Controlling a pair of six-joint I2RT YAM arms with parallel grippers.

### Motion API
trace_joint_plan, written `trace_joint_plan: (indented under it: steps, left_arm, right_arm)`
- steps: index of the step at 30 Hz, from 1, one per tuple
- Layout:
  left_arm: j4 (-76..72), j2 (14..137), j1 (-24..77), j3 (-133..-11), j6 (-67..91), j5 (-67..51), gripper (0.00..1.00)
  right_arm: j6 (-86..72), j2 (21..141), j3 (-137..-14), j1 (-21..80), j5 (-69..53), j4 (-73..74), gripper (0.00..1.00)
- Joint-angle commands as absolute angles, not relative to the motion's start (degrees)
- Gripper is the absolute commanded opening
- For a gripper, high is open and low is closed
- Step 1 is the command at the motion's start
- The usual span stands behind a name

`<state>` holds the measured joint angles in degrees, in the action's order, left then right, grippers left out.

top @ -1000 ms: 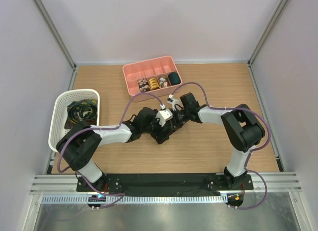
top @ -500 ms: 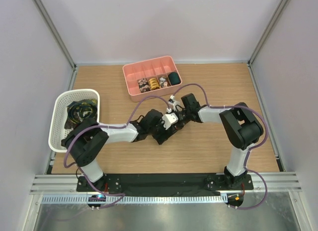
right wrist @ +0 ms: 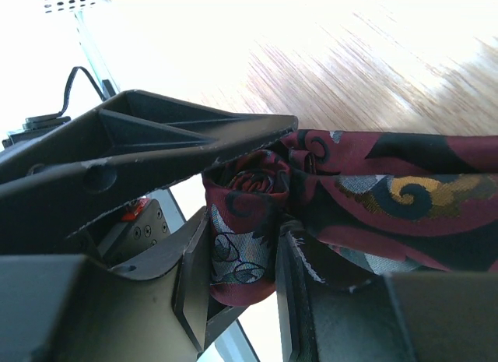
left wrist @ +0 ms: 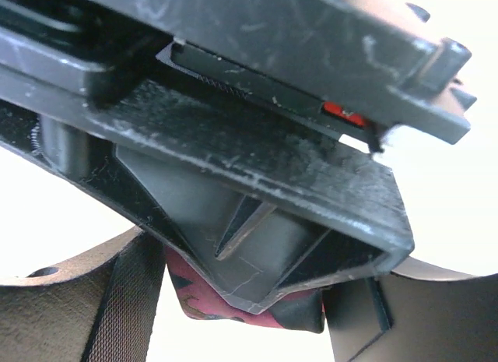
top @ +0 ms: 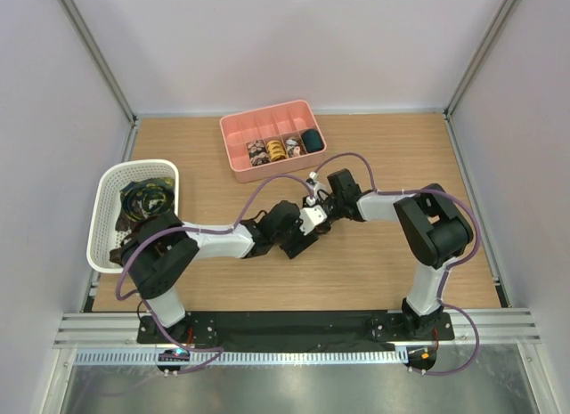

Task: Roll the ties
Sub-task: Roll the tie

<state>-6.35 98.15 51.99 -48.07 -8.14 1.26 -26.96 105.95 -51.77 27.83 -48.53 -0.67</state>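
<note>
A dark red tie [right wrist: 366, 191] with black, grey and gold print is partly wound into a small coil [right wrist: 245, 222]. My right gripper [right wrist: 243, 265] is shut on that coil, and the loose length trails off to the right. In the left wrist view the same red fabric [left wrist: 226, 309] fills the gap of my left gripper [left wrist: 241, 319], touching both fingers, so the left jaws are closed on the coil too. The right gripper's body blocks most of that view. From above, both grippers [top: 307, 227] meet at the table's middle. More ties [top: 142, 198] lie in the basket.
A pink divided tray [top: 233, 129] at the back holds several rolled coils [top: 276, 149]. A white mesh basket [top: 105, 209] stands at the left edge. Purple cables loop over both arms. Grey walls close in three sides of the wooden table [top: 401, 147].
The left arm has slid right toward the right gripper, and its jaws have narrowed round the coil. The right gripper has held its grip and barely moved.
</note>
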Motion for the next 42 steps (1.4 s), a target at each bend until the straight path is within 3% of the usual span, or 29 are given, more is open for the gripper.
trace_joint_plan:
  steps: [1,20,31,35,42]
  left_arm:
    - [-4.75,99.85,51.94,-48.17,-10.46,6.24,0.72]
    - [-2.38,97.38,51.94,-47.99,-8.88,1.58,0.77]
    - [-0.18,100.02,51.77,-50.71,-8.26,1.76,0.69]
    - [-0.18,99.06,51.68,-50.98,-6.86,2.20,0.81]
    - [-0.18,94.84,51.77,-50.10,-5.80,1.85,0.87]
  right_arm:
    - [-27.25,105.21,-50.01,28.48,-45.35,7.55,0.01]
    - [-20.57,113.47,-50.62,28.48,-39.38,6.33,0.01]
    - [-20.57,114.78,-51.06,28.48,-36.30,6.15,0.01]
    - [-20.74,115.14,-51.06,28.39,-36.21,5.54,0.01]
    - [-20.83,115.22,-50.98,28.48,-35.86,5.54,0.01]
